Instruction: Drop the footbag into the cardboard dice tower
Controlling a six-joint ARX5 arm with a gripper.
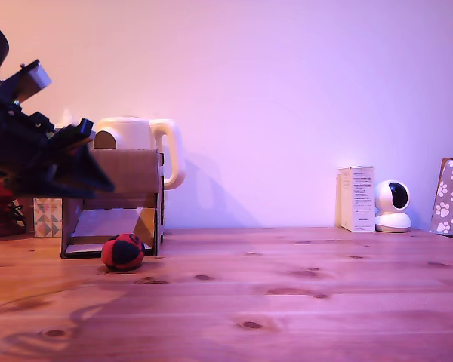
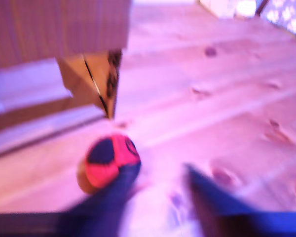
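Exterior view, from its left: the dark arm slants down in front of the cardboard dice tower, with a cream kettle behind it, and the footbag sits on the wooden table at the tower's lower front opening, while a white box and a small white camera stand far to the right. The blurred wrist view shows the gripper, its two dark fingers spread apart and empty, one tip overlapping the footbag's edge.

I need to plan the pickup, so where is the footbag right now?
The footbag lies on the wooden table at the exterior view's left, just in front of the cardboard dice tower and its lower opening, ungripped.
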